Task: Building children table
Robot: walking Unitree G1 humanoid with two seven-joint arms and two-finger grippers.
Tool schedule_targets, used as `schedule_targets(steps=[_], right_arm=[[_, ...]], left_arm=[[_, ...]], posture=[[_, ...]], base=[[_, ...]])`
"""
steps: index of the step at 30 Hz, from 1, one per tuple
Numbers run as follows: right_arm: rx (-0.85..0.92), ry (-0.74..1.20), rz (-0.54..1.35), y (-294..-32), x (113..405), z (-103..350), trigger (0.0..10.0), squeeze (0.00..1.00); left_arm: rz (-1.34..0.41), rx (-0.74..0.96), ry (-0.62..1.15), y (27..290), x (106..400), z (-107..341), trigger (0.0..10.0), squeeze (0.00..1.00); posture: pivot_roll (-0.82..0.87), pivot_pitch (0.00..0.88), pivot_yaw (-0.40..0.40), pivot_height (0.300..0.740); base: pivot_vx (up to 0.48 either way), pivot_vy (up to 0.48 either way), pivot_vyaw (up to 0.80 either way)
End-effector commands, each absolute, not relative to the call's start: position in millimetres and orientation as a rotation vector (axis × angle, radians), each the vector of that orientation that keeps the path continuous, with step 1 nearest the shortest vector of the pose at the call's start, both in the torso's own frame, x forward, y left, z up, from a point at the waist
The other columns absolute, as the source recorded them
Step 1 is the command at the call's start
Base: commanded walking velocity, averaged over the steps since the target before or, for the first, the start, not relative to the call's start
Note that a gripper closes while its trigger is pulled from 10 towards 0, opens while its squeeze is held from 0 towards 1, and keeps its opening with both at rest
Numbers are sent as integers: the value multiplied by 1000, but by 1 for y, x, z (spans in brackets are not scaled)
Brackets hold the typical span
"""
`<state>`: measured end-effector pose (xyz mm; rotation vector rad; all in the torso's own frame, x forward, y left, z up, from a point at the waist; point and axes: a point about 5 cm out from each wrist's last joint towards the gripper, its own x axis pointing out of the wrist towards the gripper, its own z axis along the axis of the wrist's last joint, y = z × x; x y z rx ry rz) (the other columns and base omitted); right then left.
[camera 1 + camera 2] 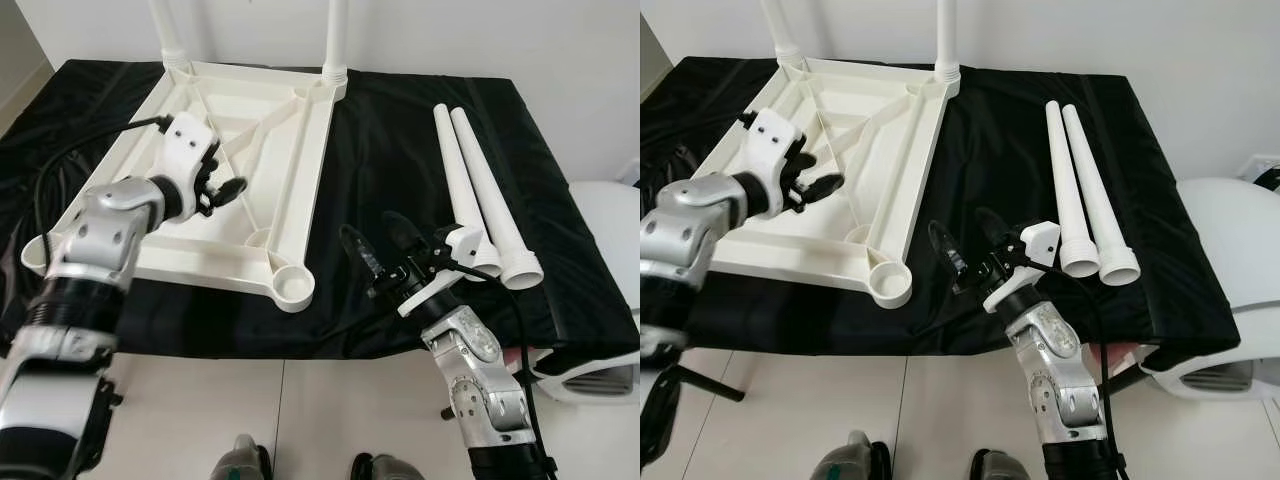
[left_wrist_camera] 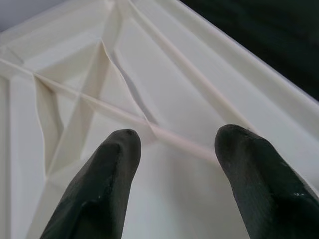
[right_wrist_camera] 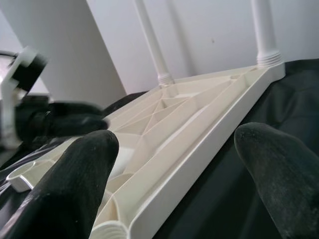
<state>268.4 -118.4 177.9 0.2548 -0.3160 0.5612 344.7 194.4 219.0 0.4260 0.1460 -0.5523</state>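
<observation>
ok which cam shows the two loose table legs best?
Right eye view: both loose table legs lie whole, side by side on the black cloth. The left eye view shows the same pair. The wrist views point at the upturned tabletop.
</observation>
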Motion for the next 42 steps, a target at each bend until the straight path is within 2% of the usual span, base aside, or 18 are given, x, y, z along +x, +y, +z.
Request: schedule_targets(steps=[1, 12, 28, 32, 42], right_arm=[[254, -316, 567, -118, 272, 178, 10000, 0], [241, -317, 581, -119, 274, 179, 10000, 0], [228, -325, 577, -122, 274, 180, 10000, 0], [228, -326, 572, -122, 274, 180, 10000, 0], [226, -330, 563, -123, 274, 181, 10000, 0]], left_arm=[[-583, 433, 214, 198, 329, 207, 10000, 0], [-586, 510, 339, 204, 307, 188, 10000, 0], [-661, 493, 367, 170, 303, 173, 10000, 0], [-708, 490, 355, 154, 305, 171, 10000, 0], [-758, 491, 402, 139, 306, 163, 10000, 0]], posture=[[104, 79, -19, 740], [95, 69, -30, 740], [65, 58, -18, 740], [60, 60, -15, 740], [51, 71, -10, 740]], base=[[0, 0, 0], [0, 0, 0], [0, 0, 0], [0, 0, 0], [0, 0, 0]])
